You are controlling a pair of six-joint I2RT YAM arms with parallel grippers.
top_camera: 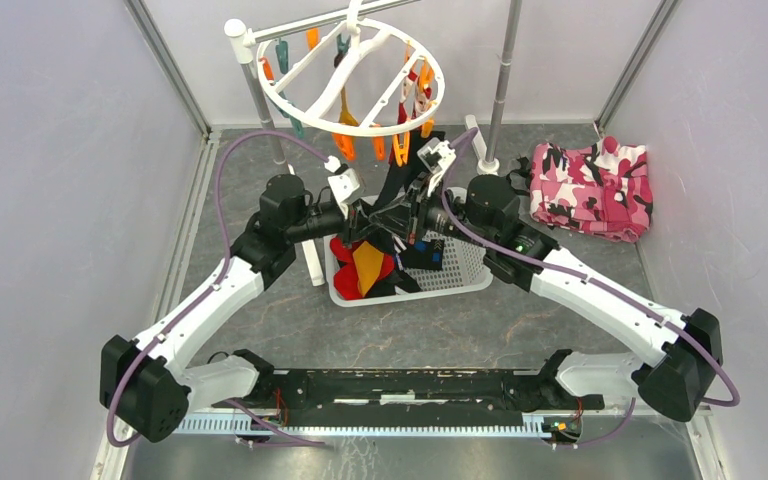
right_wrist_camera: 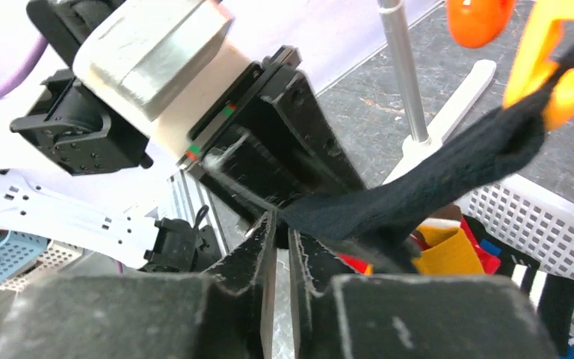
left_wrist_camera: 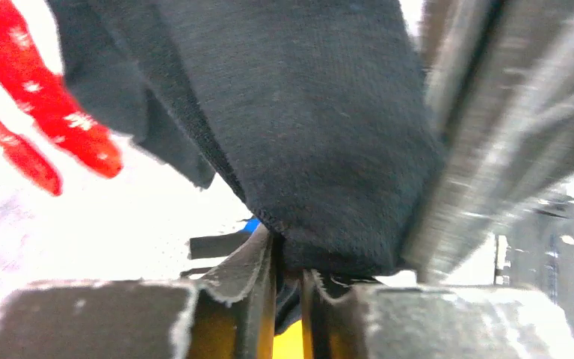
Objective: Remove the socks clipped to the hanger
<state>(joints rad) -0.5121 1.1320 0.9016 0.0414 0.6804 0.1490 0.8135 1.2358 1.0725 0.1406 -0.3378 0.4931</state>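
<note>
The white ring hanger [top_camera: 344, 100] hangs at the back with orange and teal clips. One black sock [top_camera: 397, 185] is still held by an orange clip [right_wrist_camera: 560, 82] and stretches down over the basket. My left gripper [left_wrist_camera: 288, 258] is shut on the sock's [left_wrist_camera: 306, 112] lower edge. My right gripper [right_wrist_camera: 282, 224] is beside it, jaws a narrow slit apart, pinching the sock's [right_wrist_camera: 433, 179] end at the tips. Both grippers meet above the basket, left [top_camera: 365, 215] and right [top_camera: 415, 215]. Red [top_camera: 345, 270] and mustard-yellow [top_camera: 368, 262] socks lie in the basket.
The white perforated basket [top_camera: 460, 283] sits on the table under both grippers. A pink camouflage cloth [top_camera: 595, 188] lies at the back right. The rack's poles [top_camera: 500, 80] stand behind the basket, one [right_wrist_camera: 400, 67] close by in the right wrist view.
</note>
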